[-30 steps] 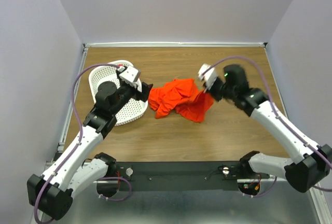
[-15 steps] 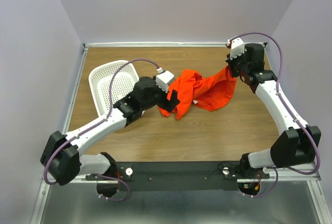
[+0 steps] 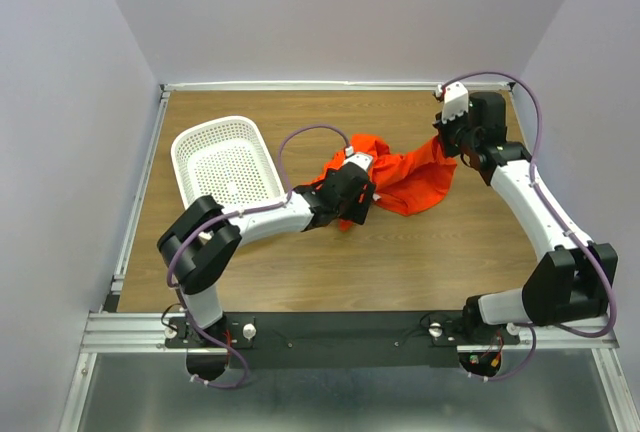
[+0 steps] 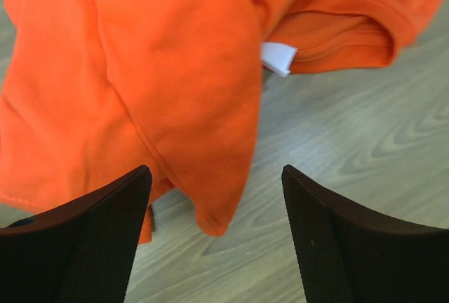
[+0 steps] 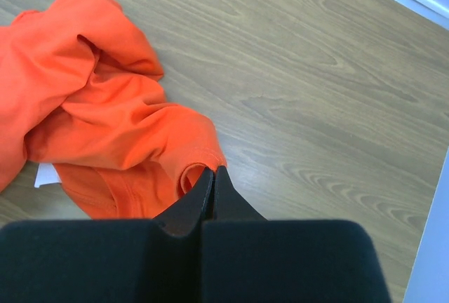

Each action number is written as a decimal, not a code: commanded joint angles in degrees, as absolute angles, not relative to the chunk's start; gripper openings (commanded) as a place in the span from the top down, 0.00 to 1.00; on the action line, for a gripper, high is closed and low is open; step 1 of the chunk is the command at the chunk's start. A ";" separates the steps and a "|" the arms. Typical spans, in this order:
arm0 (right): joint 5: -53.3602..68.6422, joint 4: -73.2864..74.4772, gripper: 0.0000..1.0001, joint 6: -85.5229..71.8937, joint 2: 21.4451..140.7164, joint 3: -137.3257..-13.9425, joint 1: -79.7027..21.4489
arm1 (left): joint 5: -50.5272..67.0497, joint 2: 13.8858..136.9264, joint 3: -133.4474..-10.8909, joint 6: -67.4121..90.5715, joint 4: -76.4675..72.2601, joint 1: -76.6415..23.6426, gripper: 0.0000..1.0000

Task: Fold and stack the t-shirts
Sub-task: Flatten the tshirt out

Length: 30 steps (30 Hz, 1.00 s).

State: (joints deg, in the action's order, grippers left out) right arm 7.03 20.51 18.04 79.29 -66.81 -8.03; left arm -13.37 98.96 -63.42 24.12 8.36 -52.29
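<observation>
One orange-red t-shirt point(image 3: 405, 174) lies crumpled on the wooden table, stretched toward the far right. In the left wrist view the t-shirt point(image 4: 161, 85) shows a small white neck label point(image 4: 278, 57). My left gripper point(image 4: 216, 194) is open and empty, just above a hanging corner of the cloth near the shirt's left side point(image 3: 352, 200). My right gripper point(image 5: 212, 171) is shut on a hem edge of the t-shirt point(image 5: 119, 135) and holds it lifted at the far right point(image 3: 447, 142).
A white perforated basket point(image 3: 225, 167) stands on the table at the left, empty. The table's back edge and grey walls lie close behind the right gripper. Bare wood point(image 3: 380, 262) lies in front of the shirt.
My left arm has swung right from the basket and stretched low to the shirt's left side. My right gripper lifted the shirt's edge to the far right, spreading the cloth, then held there.
</observation>
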 commanded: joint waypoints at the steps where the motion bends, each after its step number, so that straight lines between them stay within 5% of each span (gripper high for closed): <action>1: 8.44 18.72 0.99 17.58 77.35 -65.57 -7.82 | -20.39 100.72 -65.48 28.56 12.04 -52.82 0.23; 7: 8.53 18.54 0.99 17.40 77.26 -65.39 -7.82 | -13.55 105.02 -65.22 27.16 9.85 -52.91 0.45; 9: 8.44 18.54 0.99 17.40 76.82 -65.48 -7.74 | -11.87 105.21 -64.95 26.72 8.53 -52.91 0.68; 10: 8.00 18.54 1.00 17.58 76.64 -65.74 -7.73 | -12.04 104.42 -65.13 26.20 8.53 -52.91 0.97; 11: 7.82 18.54 1.00 17.75 76.55 -65.83 -7.65 | -12.56 103.46 -65.21 26.02 8.79 -52.91 1.00; 18: 0.81 18.63 0.99 20.83 72.52 -71.36 -7.21 | -28.02 80.99 -72.49 21.63 20.02 -51.78 1.00; 30: -3.51 19.77 0.99 20.92 66.54 -86.20 -6.77 | -24.44 62.41 -80.59 10.47 21.10 -39.99 1.00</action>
State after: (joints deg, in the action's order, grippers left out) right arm -0.84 20.12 20.67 68.34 -81.78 -7.25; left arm -25.06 61.93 -80.01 14.94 19.05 -40.49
